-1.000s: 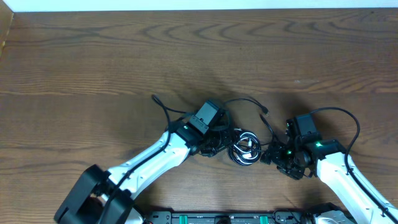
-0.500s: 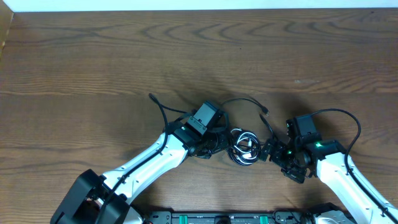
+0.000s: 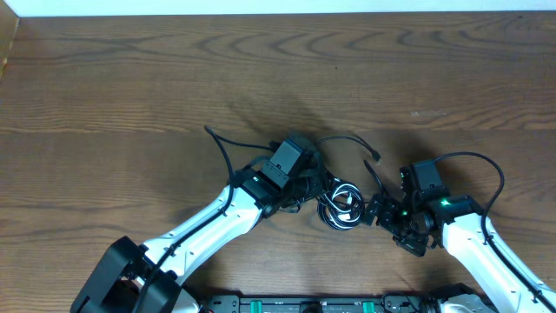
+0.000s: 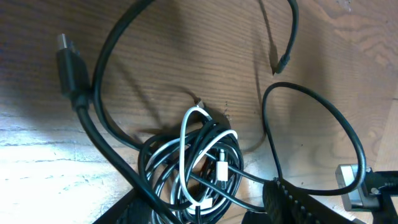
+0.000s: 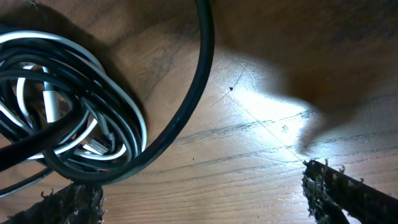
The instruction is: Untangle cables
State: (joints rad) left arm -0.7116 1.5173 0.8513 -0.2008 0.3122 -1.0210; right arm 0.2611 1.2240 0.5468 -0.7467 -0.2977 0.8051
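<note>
The cables (image 3: 341, 207) lie as a small tangle of black and white cords between my two grippers. One thick black cord runs from it to a plug (image 3: 208, 131) at the left. A thinner black cord (image 3: 347, 139) arcs above. My left gripper (image 3: 311, 193) stands over the tangle's left side. In the left wrist view its jaws are apart, and the tangle (image 4: 193, 168) and the thick plugged cord (image 4: 69, 59) lie between them. My right gripper (image 5: 205, 199) is wide open over bare wood. The tangle (image 5: 62, 93) sits by its left finger.
The brown wooden table (image 3: 130, 78) stretches away on all sides of the cables. Its far edge meets a white wall at the top. The right arm's own thick black cable (image 3: 486, 169) loops above its wrist.
The right gripper has opened wider. The left gripper has shifted slightly away from me, and the left arm's own cable loop has shifted up and to the left.
</note>
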